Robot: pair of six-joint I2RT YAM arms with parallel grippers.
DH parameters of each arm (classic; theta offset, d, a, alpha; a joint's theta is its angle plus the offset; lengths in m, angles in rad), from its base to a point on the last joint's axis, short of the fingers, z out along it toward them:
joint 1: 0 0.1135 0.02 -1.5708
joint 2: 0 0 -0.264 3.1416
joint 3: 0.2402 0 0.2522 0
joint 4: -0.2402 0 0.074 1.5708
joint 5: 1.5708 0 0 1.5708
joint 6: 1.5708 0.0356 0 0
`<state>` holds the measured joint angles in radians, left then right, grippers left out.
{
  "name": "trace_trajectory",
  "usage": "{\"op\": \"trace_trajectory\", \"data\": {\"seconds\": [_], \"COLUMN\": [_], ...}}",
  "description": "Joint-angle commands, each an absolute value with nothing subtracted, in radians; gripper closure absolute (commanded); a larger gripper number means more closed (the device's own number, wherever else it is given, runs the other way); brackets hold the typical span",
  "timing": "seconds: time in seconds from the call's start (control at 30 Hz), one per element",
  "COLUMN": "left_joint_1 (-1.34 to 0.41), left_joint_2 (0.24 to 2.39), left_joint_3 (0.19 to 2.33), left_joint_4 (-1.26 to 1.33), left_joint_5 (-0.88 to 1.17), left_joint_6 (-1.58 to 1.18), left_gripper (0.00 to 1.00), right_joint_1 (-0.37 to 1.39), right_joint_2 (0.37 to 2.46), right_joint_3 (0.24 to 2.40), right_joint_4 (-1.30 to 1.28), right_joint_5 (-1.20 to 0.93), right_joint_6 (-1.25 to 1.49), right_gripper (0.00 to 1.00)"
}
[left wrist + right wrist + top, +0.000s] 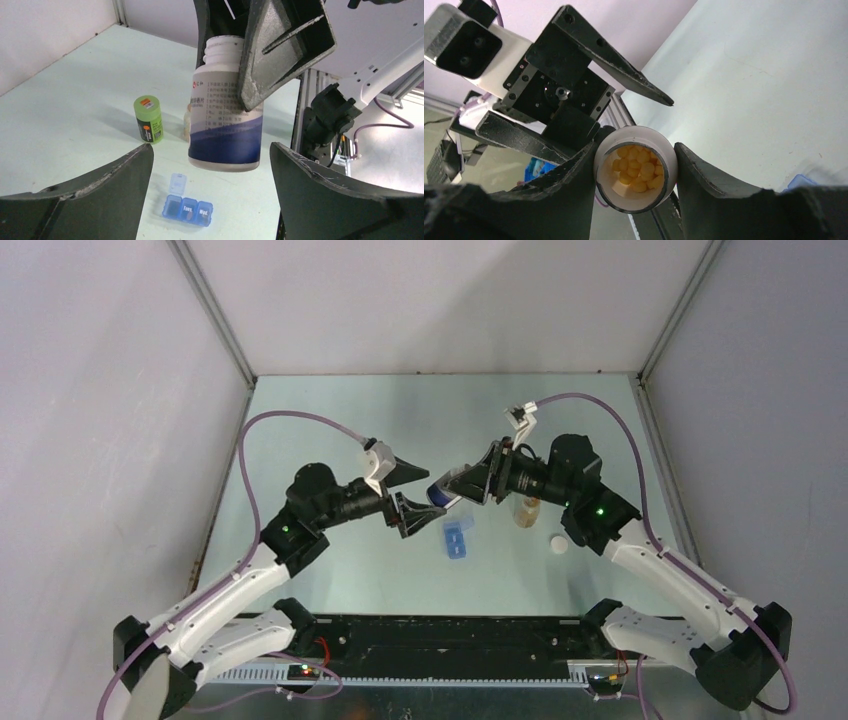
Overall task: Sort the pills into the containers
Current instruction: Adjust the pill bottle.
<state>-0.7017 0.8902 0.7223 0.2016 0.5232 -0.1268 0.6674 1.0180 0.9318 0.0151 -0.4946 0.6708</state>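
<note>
My right gripper is shut on a white pill bottle with a blue band, held off the table. Its cap is off, and yellow pills show inside its mouth. My left gripper stands open, its fingers wide on either side of the bottle's base without touching it. In the top view the two grippers meet at mid table, left gripper facing right gripper. A blue pill organizer lies on the table under the bottle, one lid flipped open.
A green bottle stands on the table beyond the organizer. A small amber bottle stands under the right arm, with a white cap beside it. Grey walls enclose the table on three sides.
</note>
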Motion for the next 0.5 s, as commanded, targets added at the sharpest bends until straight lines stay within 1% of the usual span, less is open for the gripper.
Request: {"op": "trace_trajectory", "data": {"seconds": [0.0,0.17,0.27,0.33,0.47], "left_joint_1": [-0.701,-0.700,-0.700,-0.700,-0.701], "left_joint_2": [0.909,0.963,0.994,1.008,1.026], "left_joint_3": [0.798,0.836,0.850,0.858,0.862], "left_joint_4": [0.068,0.047,0.033,0.025,0.022], "left_joint_5": [0.544,0.595,0.631,0.649,0.658], "left_joint_6": [-0.050,-0.035,-0.036,-0.040,-0.055], "left_gripper": [0.09,0.14,0.22,0.25,0.26], "right_joint_1": [0.668,0.676,0.680,0.682,0.686], "right_joint_2": [1.039,1.057,1.061,1.062,1.062], "right_joint_3": [0.986,0.996,0.999,1.000,0.999], "right_joint_4": [0.007,-0.019,-0.036,-0.044,-0.044], "right_joint_5": [-0.551,-0.550,-0.550,-0.553,-0.559], "right_joint_6": [0.612,0.604,0.593,0.586,0.572], "right_gripper": [0.74,0.74,0.74,0.74,0.74]}}
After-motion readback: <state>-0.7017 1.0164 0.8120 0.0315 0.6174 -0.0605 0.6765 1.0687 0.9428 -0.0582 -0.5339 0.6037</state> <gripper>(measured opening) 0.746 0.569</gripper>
